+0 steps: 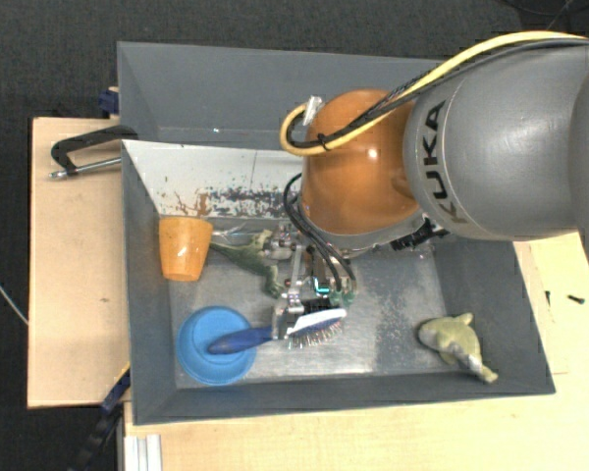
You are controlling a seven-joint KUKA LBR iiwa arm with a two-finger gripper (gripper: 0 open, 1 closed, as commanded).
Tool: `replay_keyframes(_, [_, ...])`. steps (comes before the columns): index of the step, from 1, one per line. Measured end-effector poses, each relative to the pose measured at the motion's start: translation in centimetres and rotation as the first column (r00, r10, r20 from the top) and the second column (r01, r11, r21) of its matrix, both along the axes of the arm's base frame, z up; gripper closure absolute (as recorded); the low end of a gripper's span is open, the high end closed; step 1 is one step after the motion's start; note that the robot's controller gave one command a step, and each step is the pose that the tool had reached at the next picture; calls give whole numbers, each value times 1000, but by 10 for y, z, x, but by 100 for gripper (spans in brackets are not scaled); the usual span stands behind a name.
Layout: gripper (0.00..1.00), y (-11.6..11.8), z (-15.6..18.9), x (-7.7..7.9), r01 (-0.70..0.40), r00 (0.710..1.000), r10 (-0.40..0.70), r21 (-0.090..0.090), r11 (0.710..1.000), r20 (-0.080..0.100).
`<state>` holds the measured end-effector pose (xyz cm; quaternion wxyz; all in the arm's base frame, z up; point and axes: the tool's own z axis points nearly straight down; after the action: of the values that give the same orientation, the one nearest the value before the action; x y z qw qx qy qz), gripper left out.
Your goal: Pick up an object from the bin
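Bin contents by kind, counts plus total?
Orange cup: 1
Blue bowl: 1
Brush: 1
Olive soft toy: 1
Green thing, partly under the end effector: 1
Total: 5

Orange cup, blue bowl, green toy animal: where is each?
Orange cup point(184, 248): camera view, its side wall.
Blue bowl point(200, 360): camera view, its bare inside.
Green toy animal point(452, 337): camera view, its body.

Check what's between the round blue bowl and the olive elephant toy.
Blue-handled brush with white bristles, then bare grey bin floor, in the camera view.
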<state>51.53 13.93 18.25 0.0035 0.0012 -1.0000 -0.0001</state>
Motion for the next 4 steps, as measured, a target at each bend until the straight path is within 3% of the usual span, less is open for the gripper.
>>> replay_keyframes(1, [0,-78,-112,3,-119,993,119,3,993,14])
replay_keyframes(2, [100,-76,-107,6,-121,992,121,3,993,25])
replay_keyframes(3, [0,-77,-109,4,-120,993,120,2,993,16])
replay_keyframes(4, [100,-76,-107,7,-120,992,120,3,993,28])
